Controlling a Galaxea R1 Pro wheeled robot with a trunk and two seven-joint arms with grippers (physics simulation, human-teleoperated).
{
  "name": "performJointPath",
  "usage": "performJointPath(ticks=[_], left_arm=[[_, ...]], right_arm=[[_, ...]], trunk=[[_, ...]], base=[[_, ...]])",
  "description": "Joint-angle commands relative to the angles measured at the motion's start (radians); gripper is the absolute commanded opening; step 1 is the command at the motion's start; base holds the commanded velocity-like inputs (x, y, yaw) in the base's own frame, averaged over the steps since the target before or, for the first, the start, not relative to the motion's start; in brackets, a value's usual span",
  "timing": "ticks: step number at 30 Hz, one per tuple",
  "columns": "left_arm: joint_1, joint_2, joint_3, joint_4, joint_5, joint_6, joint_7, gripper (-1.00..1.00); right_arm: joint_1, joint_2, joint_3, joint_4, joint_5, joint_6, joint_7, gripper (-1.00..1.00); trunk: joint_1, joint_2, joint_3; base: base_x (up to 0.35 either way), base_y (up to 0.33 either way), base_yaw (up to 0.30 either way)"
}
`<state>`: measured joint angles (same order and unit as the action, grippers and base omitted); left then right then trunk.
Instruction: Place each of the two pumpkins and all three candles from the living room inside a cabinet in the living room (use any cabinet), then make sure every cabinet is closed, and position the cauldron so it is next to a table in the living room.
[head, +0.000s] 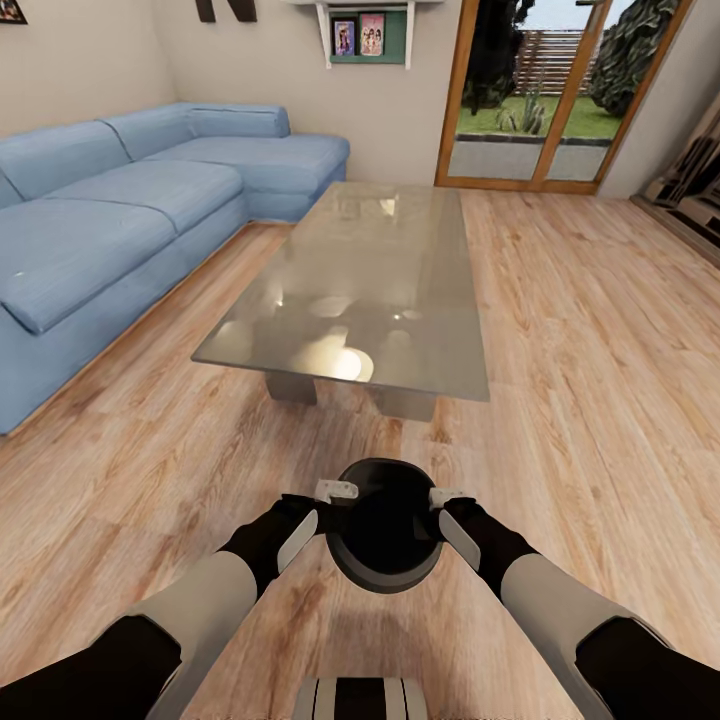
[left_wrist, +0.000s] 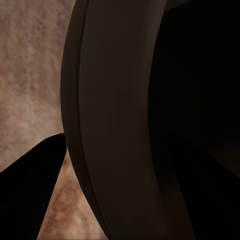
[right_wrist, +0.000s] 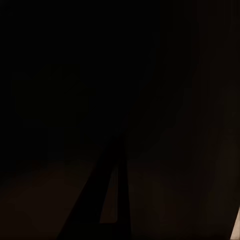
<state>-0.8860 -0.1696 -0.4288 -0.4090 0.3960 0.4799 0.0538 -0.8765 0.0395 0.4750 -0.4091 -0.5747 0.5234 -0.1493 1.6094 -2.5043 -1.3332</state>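
– Where's the cauldron (head: 383, 525)?
– Low in the middle, below the table (head: 375, 290). My left gripper (head: 336, 491) and right gripper (head: 446, 497) pinch its rim, one each side.

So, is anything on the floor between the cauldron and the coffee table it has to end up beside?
Nothing visible. The cauldron is held between the left gripper and right gripper, and a stretch of bare wood floor separates it from the near edge of the table. The sofa sits off to the left.
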Motion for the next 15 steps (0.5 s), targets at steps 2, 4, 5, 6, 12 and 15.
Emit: performJointPath(ticks=[2,4,5,6,12,15], left_arm=[[-0.001,0.001,-0.022,-0.014,0.027,-0.012,0.006,-1.00],[-0.001,0.001,-0.022,-0.014,0.027,-0.012,0.006,-1.00],[-0.001,0.001,-0.022,-0.014,0.027,-0.012,0.006,-1.00],[-0.001,0.001,-0.022,-0.014,0.027,-0.012,0.006,-1.00],[-0.001,0.001,-0.022,-0.014,0.027,-0.012,0.006,-1.00],[-0.001,0.001,-0.022,-0.014,0.027,-0.012,0.006,-1.00]], right_arm=[[-0.001,-0.006,-0.001,0.007,0.009,0.007,-0.010,-1.00],[-0.001,-0.006,-0.001,0.007,0.008,0.007,-0.010,-1.00],[-0.001,-0.006,-0.001,0.007,0.008,0.007,-0.010,-1.00],[-0.001,-0.006,-0.001,0.007,0.008,0.007,-0.010,-1.00],[-0.001,-0.006,-0.001,0.007,0.008,0.007,-0.010,-1.00],[-0.002,-0.006,-0.001,0.007,0.008,0.008,-0.010,-1.00]], trunk=[[0.000,0.000,-0.004],[0.000,0.000,-0.007],[0.000,0.000,-0.009],[0.000,0.000,-0.010],[0.000,0.000,-0.020],[0.000,0.000,-0.022]], base=[[0.000,0.000,0.000],[0.000,0.000,0.000],[0.000,0.000,0.000],[0.000,0.000,0.000],[0.000,0.000,0.000],[0.000,0.000,0.000]])
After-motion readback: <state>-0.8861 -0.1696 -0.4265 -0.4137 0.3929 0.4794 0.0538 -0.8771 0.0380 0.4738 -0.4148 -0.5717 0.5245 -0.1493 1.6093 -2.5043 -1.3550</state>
